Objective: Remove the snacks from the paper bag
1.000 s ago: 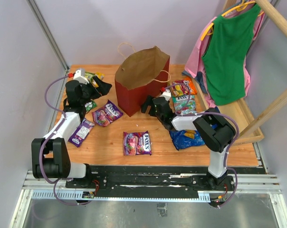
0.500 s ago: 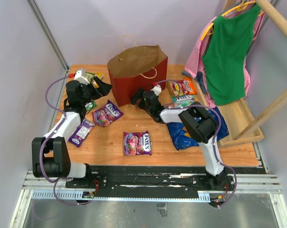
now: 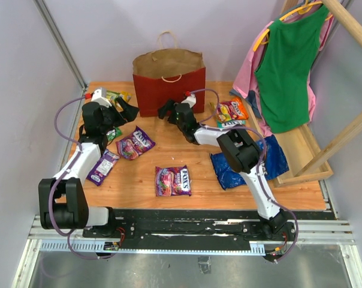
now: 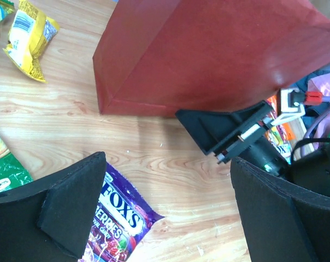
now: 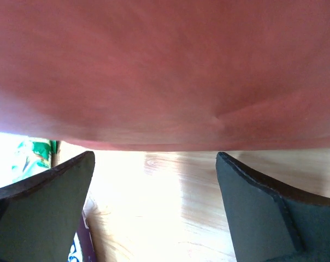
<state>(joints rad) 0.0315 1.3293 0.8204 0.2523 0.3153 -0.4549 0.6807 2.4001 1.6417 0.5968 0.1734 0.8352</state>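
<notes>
paper bag (image 3: 169, 90) upright | right gripper (image 3: 166, 111) spread beside it

paper bag (image 3: 169, 93) is showing red walls, with brown kraft at the mouth and beige handles. purple packet (image 3: 135, 143) is carrying white lettering and berry print. pink-purple packet (image 3: 173, 180) is showing the same lettering. green-yellow packet (image 3: 113, 96), orange-red packet (image 3: 232, 110) and teal-white packet (image 3: 232, 124) are all reading glossy. chip bag (image 3: 226, 174) is showing blue. table (image 3: 139, 192) is showing orange wood grain. green top (image 3: 286, 72) is hanging over a pink garment (image 3: 246, 75).
</notes>
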